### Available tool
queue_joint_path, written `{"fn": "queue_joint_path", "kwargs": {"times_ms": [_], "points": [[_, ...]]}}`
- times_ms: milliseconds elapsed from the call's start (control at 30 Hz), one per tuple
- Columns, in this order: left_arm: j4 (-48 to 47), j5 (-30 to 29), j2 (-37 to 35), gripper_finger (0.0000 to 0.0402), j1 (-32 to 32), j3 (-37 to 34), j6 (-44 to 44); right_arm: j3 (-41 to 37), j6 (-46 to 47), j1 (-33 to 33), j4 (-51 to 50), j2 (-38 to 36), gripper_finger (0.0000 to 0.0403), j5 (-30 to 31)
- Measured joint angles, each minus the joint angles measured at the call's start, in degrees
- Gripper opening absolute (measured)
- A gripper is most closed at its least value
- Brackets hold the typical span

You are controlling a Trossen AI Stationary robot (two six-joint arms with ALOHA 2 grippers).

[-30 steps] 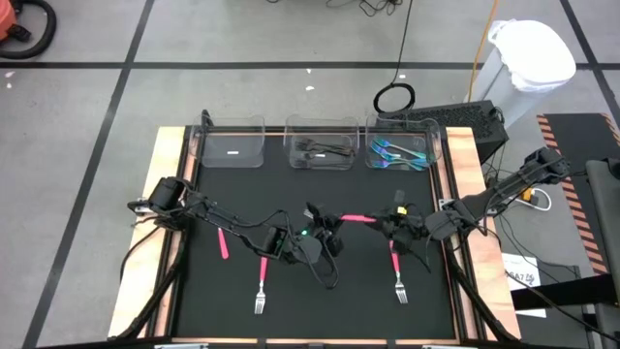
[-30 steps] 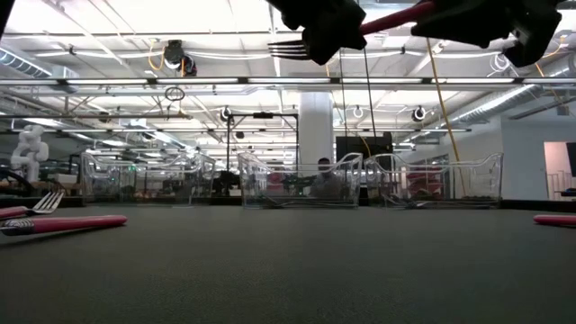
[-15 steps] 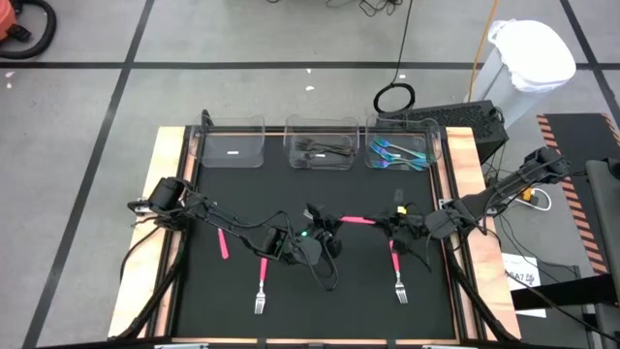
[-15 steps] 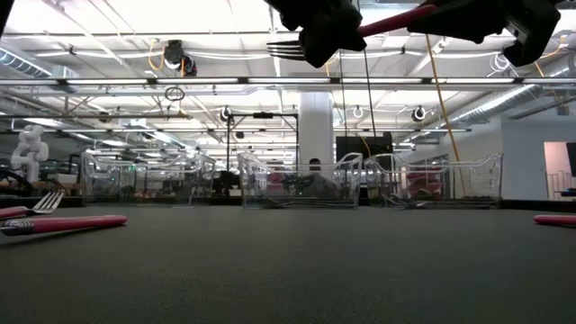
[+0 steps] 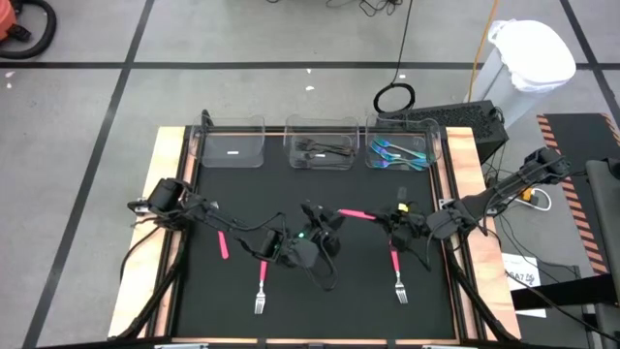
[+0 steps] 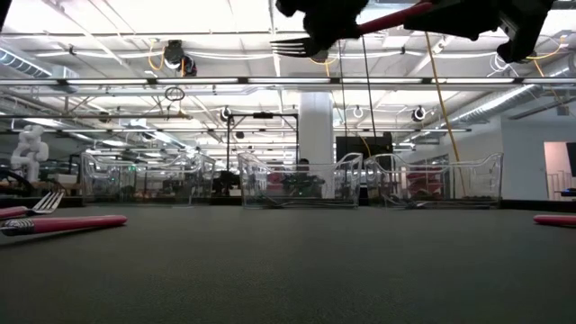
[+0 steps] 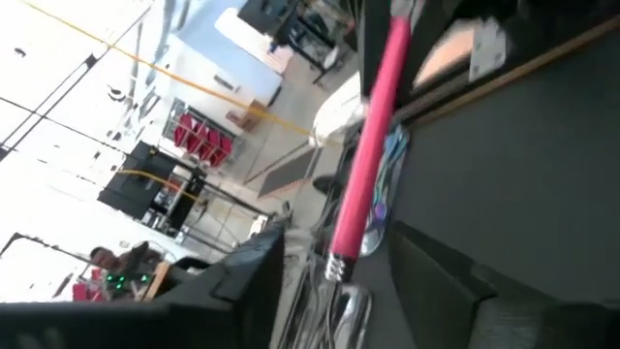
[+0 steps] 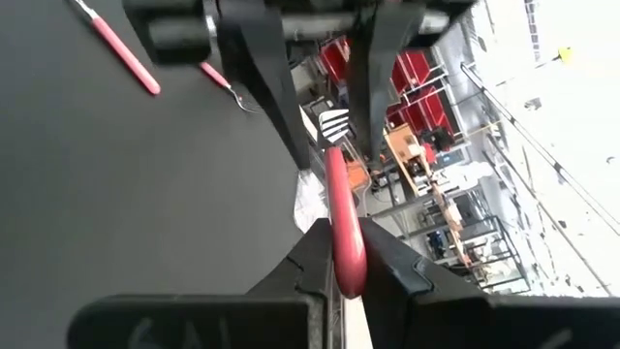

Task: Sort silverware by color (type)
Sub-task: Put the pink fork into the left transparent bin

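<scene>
Pink-handled fork (image 5: 355,213), slim silver tines

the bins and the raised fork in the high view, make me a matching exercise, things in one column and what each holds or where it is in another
Things:
1. left bin
2. middle bin
3. right bin
4. raised pink fork

States:
a. holds teal silverware
b. held in the air between the two grippers, left gripper at its head end, right gripper at its handle end
c. holds black silverware
d. no coloured silverware to be seen in it

Pairs: 1-d, 2-c, 3-a, 4-b
</scene>
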Motion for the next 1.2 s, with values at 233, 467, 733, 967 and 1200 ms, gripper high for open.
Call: {"fn": "queue_joint_path", "kwargs": {"times_ms": [233, 467, 733, 967, 1200], "points": [[5.6, 0.3, 0.0, 0.0235, -1.2, 0.3, 1.5, 0.0, 0.0, 0.0, 0.0, 0.0, 0.0025, 0.0], [7.9, 10.6, 0.0, 0.0239, -0.2, 1.6, -1.4, 0.0, 1.2, -0.1, 4.0, 1.4, 0.0026, -0.2], [8.1, 10.9, 0.0, 0.0205, 0.1, 1.7, 1.7, 0.0, -0.4, -0.2, 5.6, 4.3, 0.0026, -0.1], [2.4, 10.9, 0.1, 0.0167, 0.6, 1.7, 0.1, 1.3, 0.4, -0.2, 6.6, 6.5, 0.0026, 0.0], [-0.5, 10.9, 0.1, 0.0164, 1.3, 1.7, 0.0, 4.0, 3.1, -0.2, 4.7, 9.8, 0.0026, 0.4]]}}
